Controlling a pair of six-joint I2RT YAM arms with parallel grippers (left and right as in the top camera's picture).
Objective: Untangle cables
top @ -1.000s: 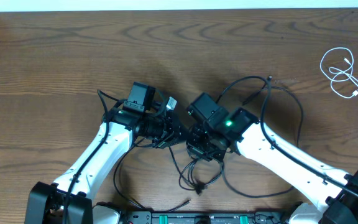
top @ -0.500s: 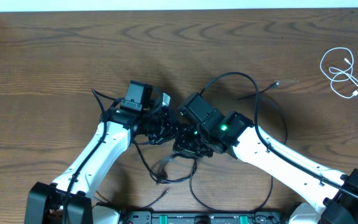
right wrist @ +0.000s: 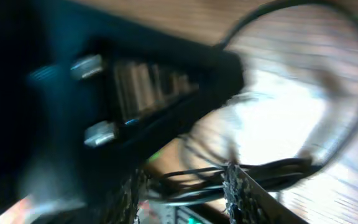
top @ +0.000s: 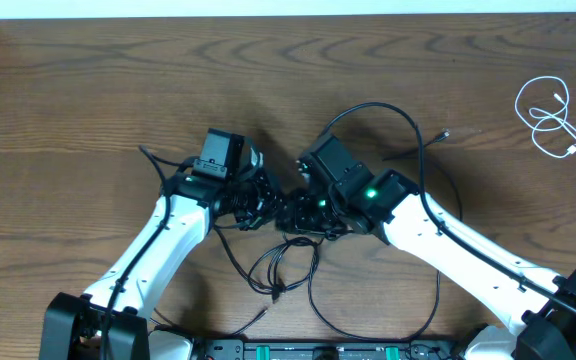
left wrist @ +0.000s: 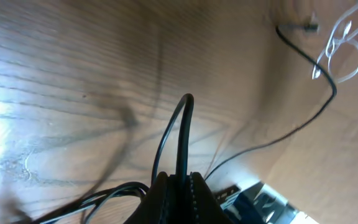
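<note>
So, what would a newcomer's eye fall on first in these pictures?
The left gripper and right gripper meet at the middle of the table in a tangle of black cables; the left one is shut on a loop. Far off near the right edge, the white cable lies coiled alone.

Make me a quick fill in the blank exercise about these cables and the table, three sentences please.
1. The left fingers are shut on a loop of ____ cable.
2. The white cable lies coiled alone on the far ____ side of the table.
3. The table's surface is brown ____.
Missing words: black; right; wood.
</note>
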